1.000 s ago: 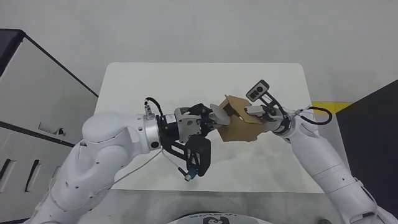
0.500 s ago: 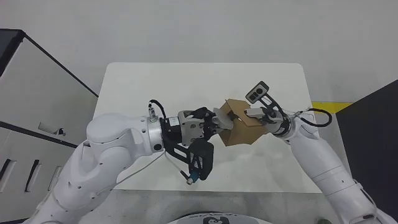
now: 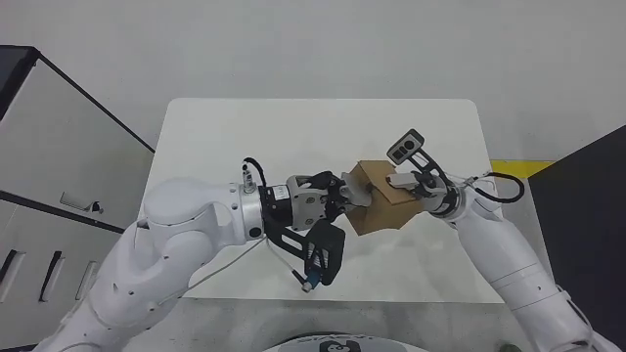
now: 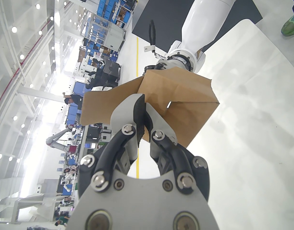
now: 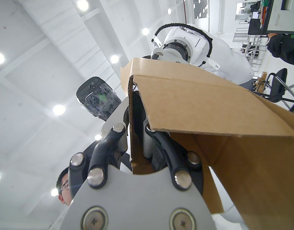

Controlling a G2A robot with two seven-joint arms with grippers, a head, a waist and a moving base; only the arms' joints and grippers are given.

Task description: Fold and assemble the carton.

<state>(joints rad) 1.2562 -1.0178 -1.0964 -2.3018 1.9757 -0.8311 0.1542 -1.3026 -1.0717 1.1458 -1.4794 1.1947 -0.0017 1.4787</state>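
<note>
The carton (image 3: 380,196) is brown corrugated cardboard, partly erected into a box shape, with creased side panels. It is held over the right-centre of the white worktop (image 3: 245,137), between my two tools. I cannot tell whether its lower corner touches the surface. At the end facing my left arm, one flap stands outward and another is folded across, with a small gap at the seam. My left tool (image 4: 144,107) is clenched on a flap edge at that end. My right tool (image 5: 135,126) grasps a wall edge at the opposite end, one finger inside and one outside. The visible interior shows bare cardboard.
</note>
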